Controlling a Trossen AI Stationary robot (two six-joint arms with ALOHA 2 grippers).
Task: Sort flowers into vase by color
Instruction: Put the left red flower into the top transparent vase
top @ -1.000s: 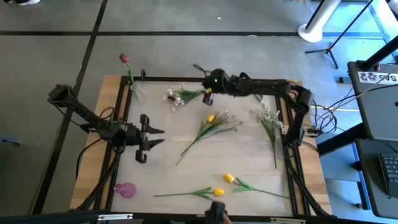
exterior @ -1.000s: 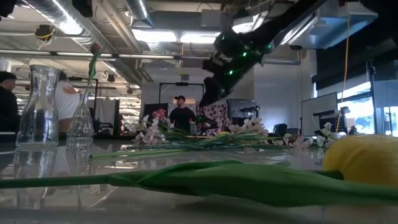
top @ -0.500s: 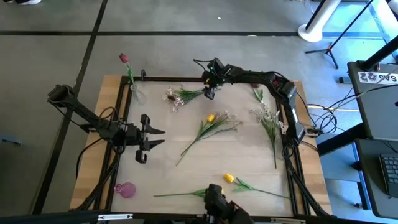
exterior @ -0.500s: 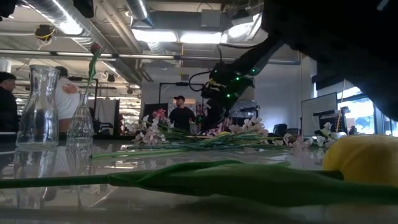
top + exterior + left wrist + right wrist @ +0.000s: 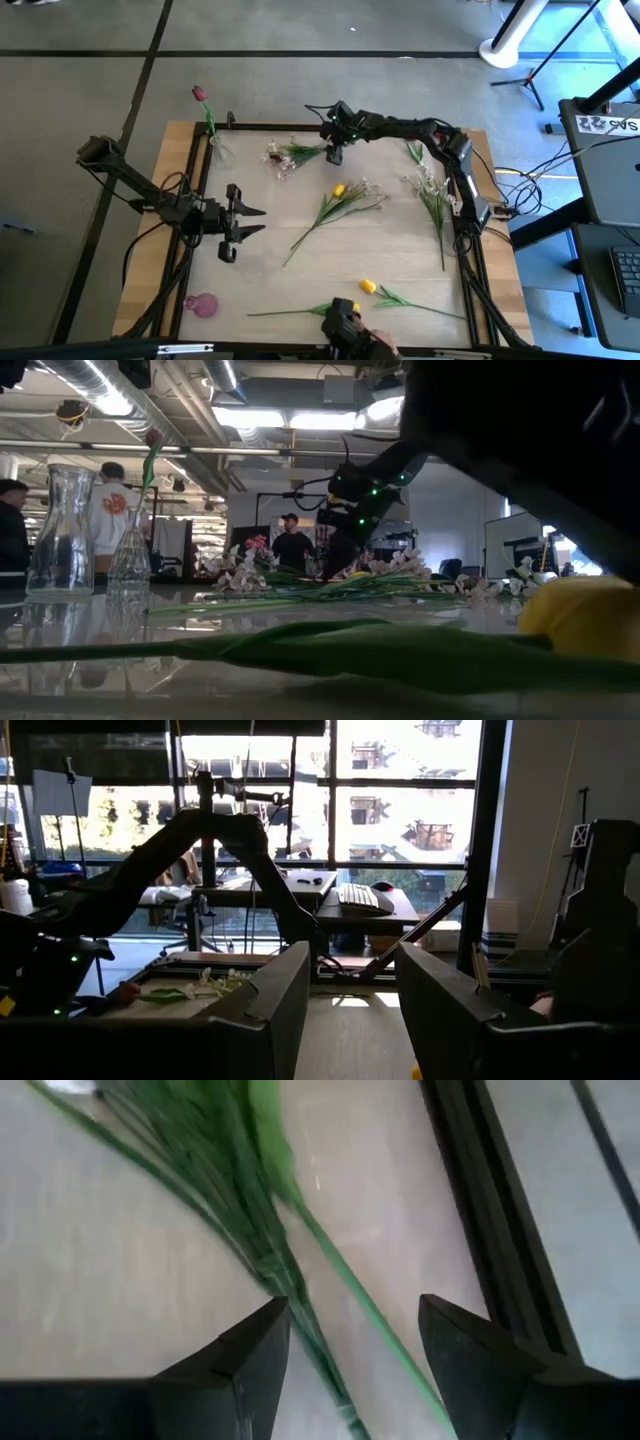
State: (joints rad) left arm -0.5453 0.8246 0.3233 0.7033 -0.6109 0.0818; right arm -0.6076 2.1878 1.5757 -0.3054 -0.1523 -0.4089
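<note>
Hovering right gripper point(image 5: 334, 152) over your white-blossom spray point(image 5: 291, 155) stems, fingers apart, empty | left gripper point(image 5: 252, 220) parked mid-left, fingers apart, empty

Right gripper point(image 5: 335, 152) hangs over the table's point(image 5: 400, 255) far edge, right beside a spray point(image 5: 288, 155). Left gripper point(image 5: 250, 221) waits at the left side. A vase point(image 5: 214, 146) stands in the far-left corner, tulip point(image 5: 200, 95) in it.
</note>
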